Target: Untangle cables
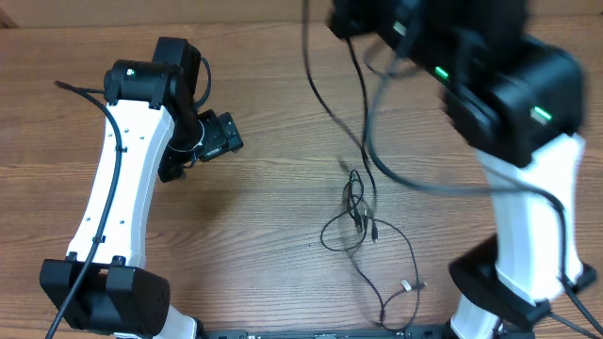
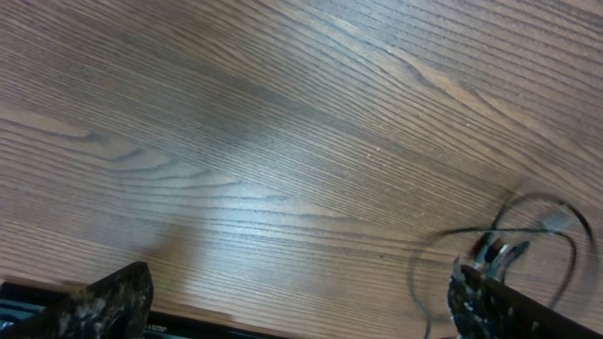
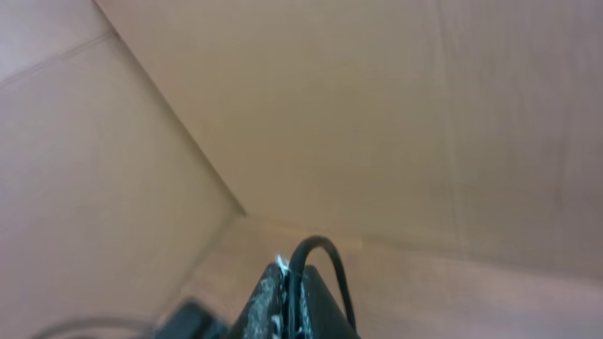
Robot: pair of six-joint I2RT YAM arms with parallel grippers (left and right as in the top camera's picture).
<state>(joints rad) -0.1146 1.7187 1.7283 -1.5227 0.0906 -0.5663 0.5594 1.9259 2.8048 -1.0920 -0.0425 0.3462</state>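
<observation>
Nearest the robot's base, toward 5 o'clock on the table (image 1: 236, 245), one tail of the cables (image 1: 358, 212) carries a pale plug end (image 1: 407, 284) and curls on to the near edge. Further out lies an open loop (image 1: 324, 235). Just beyond it, at about 4 o'clock from the table's middle, is the knot (image 1: 355, 191) where the cords cross and bunch. From there two strands (image 1: 314, 85) climb toward 12 o'clock, off the wood, up to the raised right gripper (image 3: 287, 273), which is pinched tight on a black cord that arches out between its fingers. The left gripper (image 1: 226, 139) hovers at 10 o'clock from the knot, well apart from it. Its fingers (image 2: 118, 299) are spread wide with nothing between them, and its camera catches the loops low at its 4 o'clock.

The cords look thin, light and limp, so a pull on one will likely drag the rest along. The smooth jacket could slide through a loose pinch. The plugs are probably the stiffest parts and the likeliest to snag in a loop. A single strand just beside the knot, or just behind a plug, seems a better hold than the bunch itself.

Counted: two grippers, one knot, one clearly open loop, two rising strands and one plain plug end. How many separate cords run through the knot cannot be told.
</observation>
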